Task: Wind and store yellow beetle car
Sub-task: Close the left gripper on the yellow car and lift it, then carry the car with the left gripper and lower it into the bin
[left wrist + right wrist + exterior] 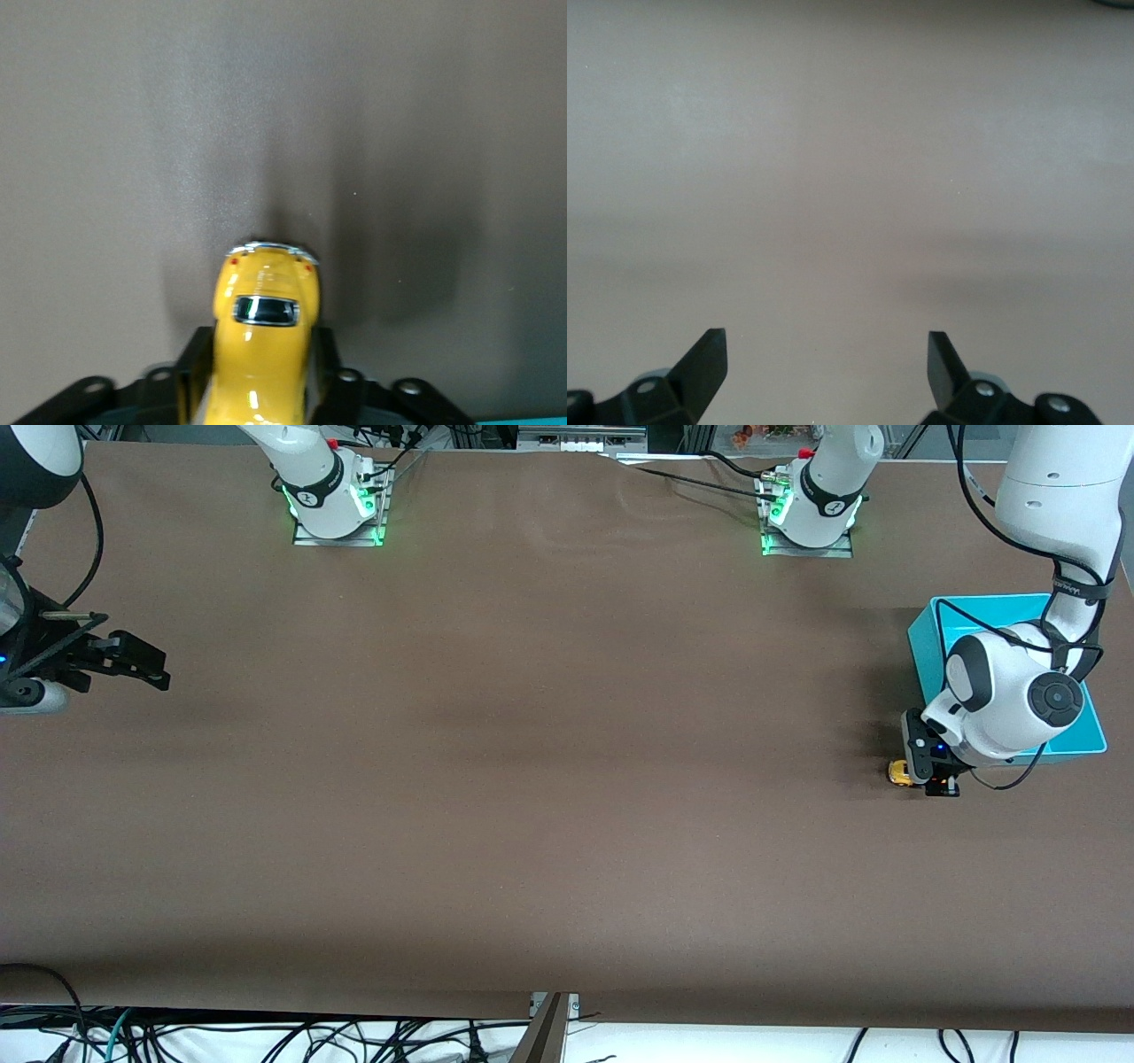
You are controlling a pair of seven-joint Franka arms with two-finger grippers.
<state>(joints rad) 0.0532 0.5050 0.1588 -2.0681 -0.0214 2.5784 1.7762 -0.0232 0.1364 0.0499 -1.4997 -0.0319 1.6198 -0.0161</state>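
The yellow beetle car (899, 773) is a tiny bright yellow toy with a dark window, at table level beside the cyan bin (974, 605), just nearer the front camera than the bin's corner. My left gripper (921, 773) is closing on it. In the left wrist view the car (263, 310) sits between the black fingers (193, 365), its rounded end pointing out over the brown table. My right gripper (152, 670) is open and empty, held over the table at the right arm's end. In the right wrist view its gap (827, 354) holds nothing.
The cyan bin stands at the left arm's end of the table, partly hidden by the left arm's wrist (1010, 700). The brown table mat (549, 779) spans the view. Cables hang along the table's near edge (354, 1036).
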